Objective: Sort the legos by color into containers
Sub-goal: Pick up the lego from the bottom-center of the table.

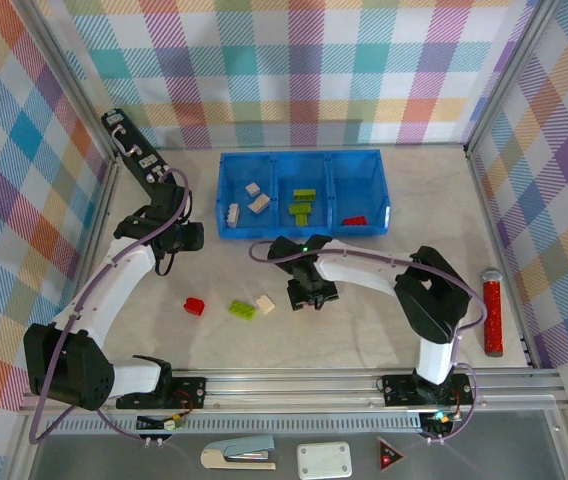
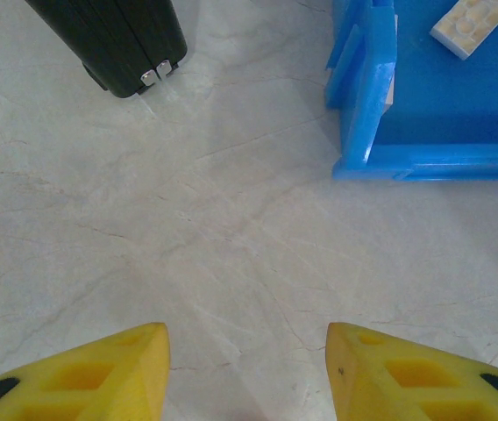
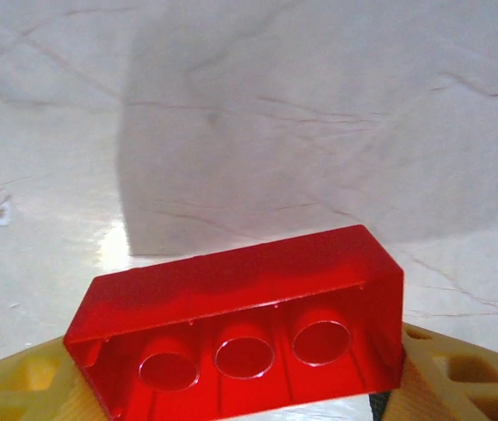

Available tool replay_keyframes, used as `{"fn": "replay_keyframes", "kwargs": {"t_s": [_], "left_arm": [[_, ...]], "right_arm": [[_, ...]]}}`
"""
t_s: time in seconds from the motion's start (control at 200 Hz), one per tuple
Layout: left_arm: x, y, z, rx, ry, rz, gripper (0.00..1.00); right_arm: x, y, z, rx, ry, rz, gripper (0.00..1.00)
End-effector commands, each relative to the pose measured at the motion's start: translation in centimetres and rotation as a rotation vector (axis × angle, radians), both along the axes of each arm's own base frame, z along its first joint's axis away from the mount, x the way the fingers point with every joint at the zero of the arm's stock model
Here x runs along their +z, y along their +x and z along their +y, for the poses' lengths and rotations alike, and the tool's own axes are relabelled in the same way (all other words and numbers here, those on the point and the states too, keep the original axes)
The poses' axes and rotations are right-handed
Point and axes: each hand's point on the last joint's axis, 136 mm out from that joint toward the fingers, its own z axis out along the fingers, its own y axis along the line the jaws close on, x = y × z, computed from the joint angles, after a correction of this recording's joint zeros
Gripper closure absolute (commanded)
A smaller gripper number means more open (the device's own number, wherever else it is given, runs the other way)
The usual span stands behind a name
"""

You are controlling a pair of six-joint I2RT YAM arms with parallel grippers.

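Red rectangular plastic brick (image 3: 240, 316) is clamped in right gripper (image 3: 240, 390) (hollow underside facing camera), at 6 o'clock of blue plastic three-compartment tray (image 1: 264, 233). Left gripper (image 2: 247, 368) is held open, empty.

The top view is bright, evenly lit and sharp, with only faint soft shadows on the table (image 1: 364, 330). In the right wrist view, a broad grey shadow and a pale glare patch lie beyond the glossy, slightly soft red brick (image 3: 240, 324). In the left wrist view, the left gripper (image 2: 245, 373) looks slightly soft at the lower edge.
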Motion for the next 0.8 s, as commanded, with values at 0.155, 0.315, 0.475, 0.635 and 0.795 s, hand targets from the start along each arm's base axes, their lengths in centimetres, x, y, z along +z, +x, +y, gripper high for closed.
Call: {"fn": "replay_keyframes", "kwargs": {"t_s": [0.155, 0.315, 0.475, 0.635, 0.795], "left_arm": [[0.2, 0.2, 0.5, 0.011, 0.009, -0.008, 0.5], [0.2, 0.2, 0.5, 0.012, 0.011, -0.006, 0.5], [0.1, 0.2, 0.6, 0.012, 0.012, -0.004, 0.5], [0.0, 0.3, 0.5, 0.01, 0.011, -0.001, 0.5], [0.0, 0.3, 0.5, 0.011, 0.013, 0.002, 0.5]], "right_arm": [[1.8, 2.3, -3.8, -0.057, 0.037, -0.035, 0.37], [2.6, 3.9, -5.9, -0.096, 0.053, -0.051, 0.37], [3.6, 5.6, -7.7, -0.131, 0.068, -0.076, 0.37], [4.7, 7.7, -9.2, -0.16, 0.095, -0.102, 0.37], [5.7, 10.0, -10.4, -0.184, 0.116, -0.125, 0.37]]}}
